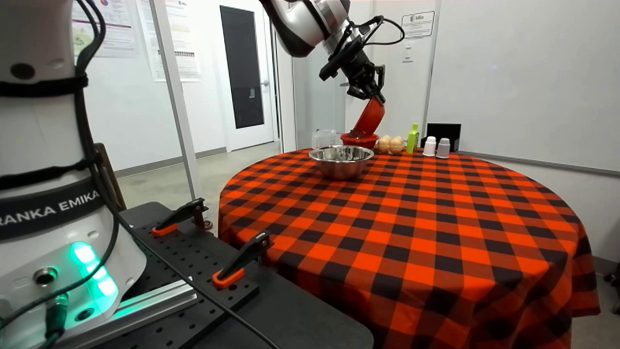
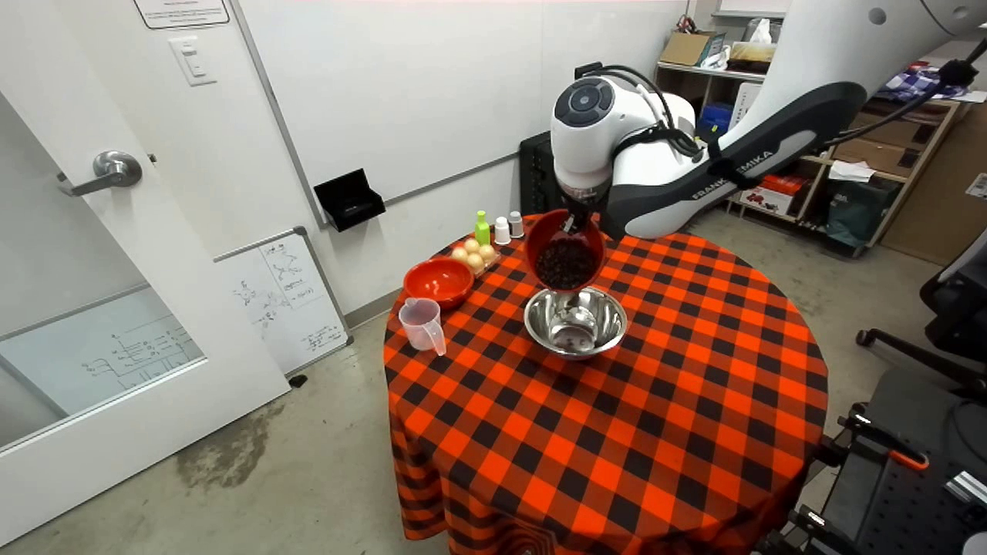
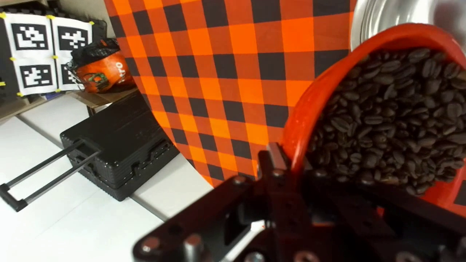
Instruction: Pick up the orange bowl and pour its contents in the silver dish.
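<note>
My gripper is shut on the rim of the orange bowl, with one finger inside the bowl and one outside; it shows in the wrist view [image 3: 293, 163] and in both exterior views [image 1: 378, 98] [image 2: 574, 222]. The orange bowl [image 1: 372, 118] is held in the air and steeply tilted, its open side facing down toward the silver dish [image 1: 341, 168]. Dark coffee beans [image 3: 389, 120] fill the low side of the orange bowl [image 2: 542, 231], near its lower lip. The silver dish [image 2: 609, 316] stands upright on the table just below; its visible inside is shiny metal.
A second red-orange bowl [image 2: 439, 285] stands on the checkered table [image 2: 648, 416], with a clear measuring cup [image 2: 420, 327] beside it. Eggs in a pack [image 2: 474, 256], a green bottle [image 2: 482, 230] and two small shakers [image 2: 502, 231] stand along the table's far edge.
</note>
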